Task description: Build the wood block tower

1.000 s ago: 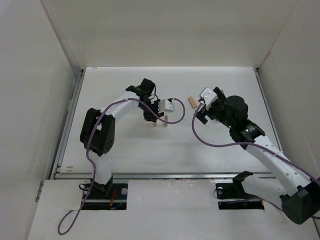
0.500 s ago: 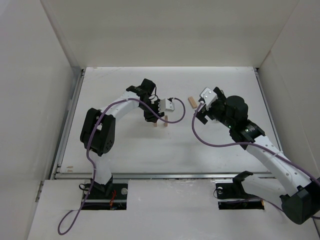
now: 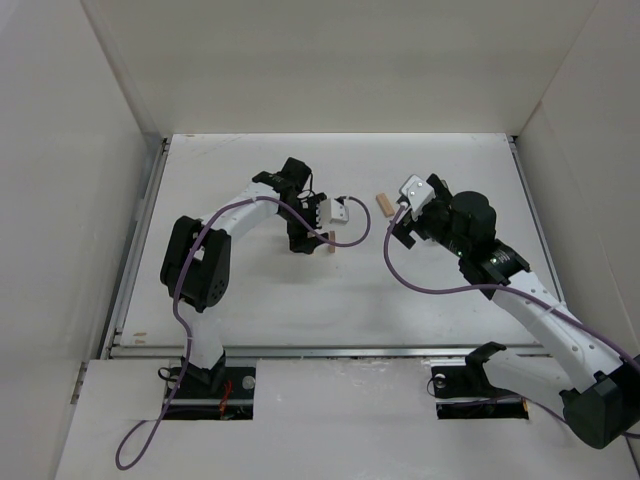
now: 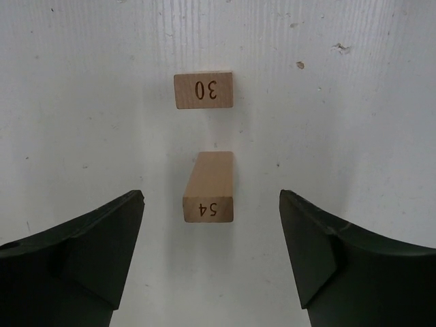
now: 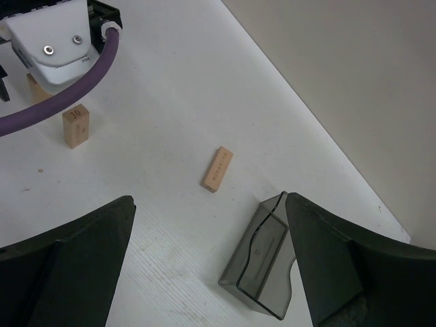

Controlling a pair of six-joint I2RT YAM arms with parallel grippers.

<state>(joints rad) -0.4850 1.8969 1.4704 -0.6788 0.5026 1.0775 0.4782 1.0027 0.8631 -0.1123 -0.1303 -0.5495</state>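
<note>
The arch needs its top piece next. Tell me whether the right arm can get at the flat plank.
Probably yes. The plank lies flat and uncovered just ahead of the open right gripper; the grey container sits apart from it, off to one side.

The left arm [image 3: 235, 215] folds at the elbow and extends toward the far centre, the left gripper [image 4: 211, 197] pointing down at a slant with its jaws spread wide. The right arm [image 3: 520, 290] stretches in from the near right, the right gripper [image 5: 209, 199] tilted downward, its jaws equally wide apart.
</note>
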